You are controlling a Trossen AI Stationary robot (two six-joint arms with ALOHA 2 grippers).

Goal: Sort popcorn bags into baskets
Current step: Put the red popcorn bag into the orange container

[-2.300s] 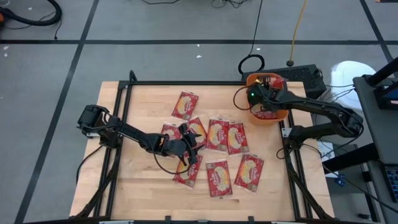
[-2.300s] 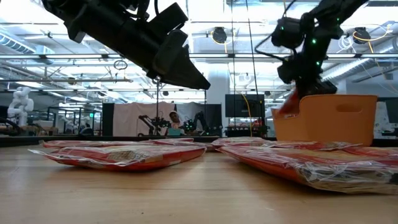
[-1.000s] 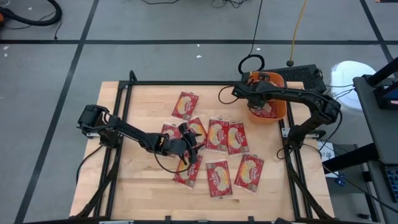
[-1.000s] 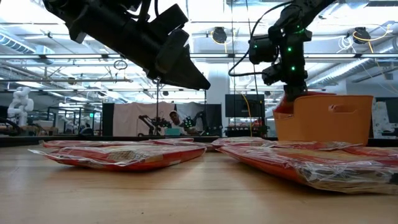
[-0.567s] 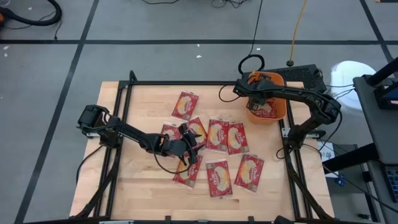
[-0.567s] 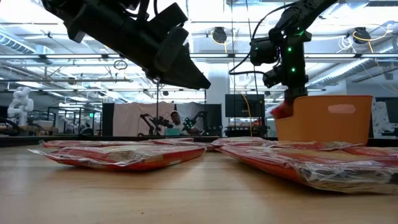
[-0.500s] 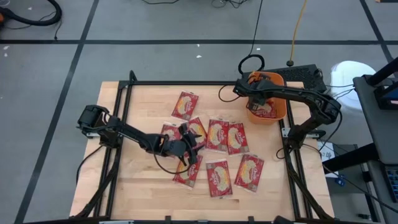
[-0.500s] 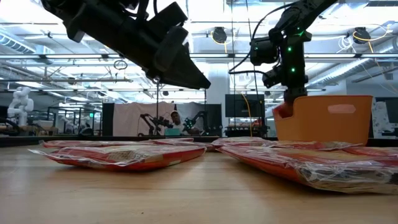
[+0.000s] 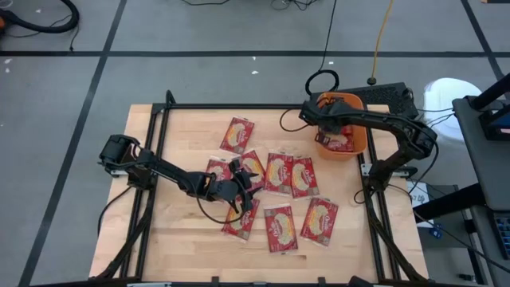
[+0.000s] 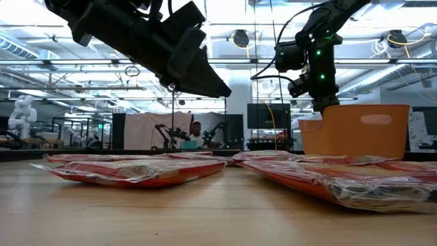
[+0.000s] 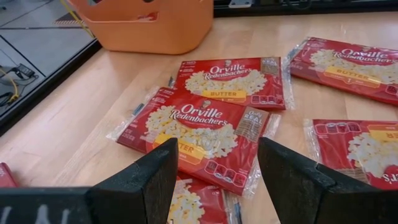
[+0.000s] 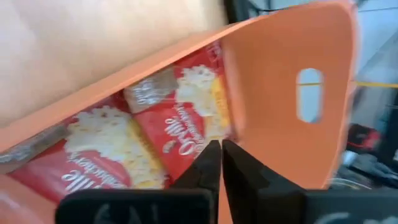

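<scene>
Several red popcorn bags (image 9: 279,172) with cream ovals lie flat on the wooden table, some overlapping. My left gripper (image 9: 242,188) hovers open above the middle of them; two bags (image 11: 202,127) lie just ahead of its fingers. The orange bin (image 9: 358,148) stands at the table's far right edge. My right gripper (image 9: 326,130) reaches into it from above, its fingers shut (image 12: 221,152). Other bags (image 12: 102,146) lie inside the bin (image 12: 298,56). My right gripper is shut at the edge of a red popcorn bag (image 12: 180,140) inside the bin, coming from above and pointing down. The fingertips hide the place of contact, so the part held cannot be told. The bag leans on the other bags in the bin.
Black rails frame the table (image 9: 175,231). Bare wood lies along the table's left side and near edge. A dark box and cables (image 9: 390,96) sit behind the bin. In the low view a person (image 10: 196,130) shows far off in the room.
The red bag at my right gripper has sunk from beside the bin's rim to below it; it no longer shows in the low view. My right gripper has shifted slightly over the bin.
</scene>
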